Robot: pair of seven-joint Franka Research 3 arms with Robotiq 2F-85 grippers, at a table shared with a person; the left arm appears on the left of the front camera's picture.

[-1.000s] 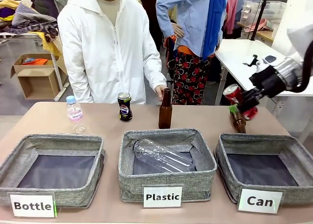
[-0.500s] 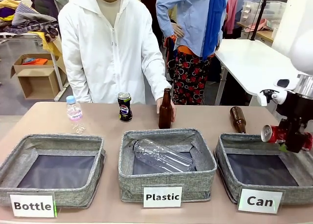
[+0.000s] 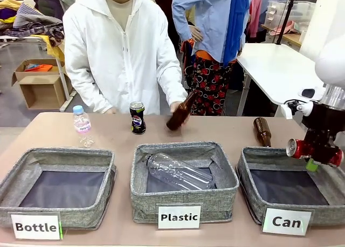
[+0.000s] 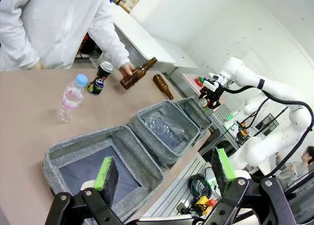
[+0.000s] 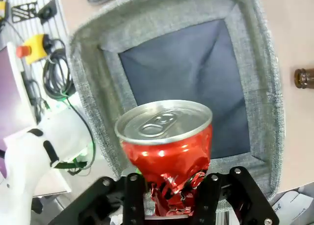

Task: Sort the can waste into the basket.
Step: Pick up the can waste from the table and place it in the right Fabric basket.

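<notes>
Front view: can (image 3: 296,148) in right tool (image 3: 318,159)

A crushed red can (image 5: 167,146) sits clamped in the gripper (image 5: 171,182) above the grey basket (image 5: 93,87).

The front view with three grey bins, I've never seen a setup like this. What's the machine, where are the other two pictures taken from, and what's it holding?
It is a two-armed robot sharing a table with a person. The front picture looks across the table from the robot's side; the other two come from cameras on its wrists. The right hand holds a crushed red can above the basket labelled Can. The left hand is open and empty. A black-and-blue can stands near the person, who tilts a brown bottle.
</notes>
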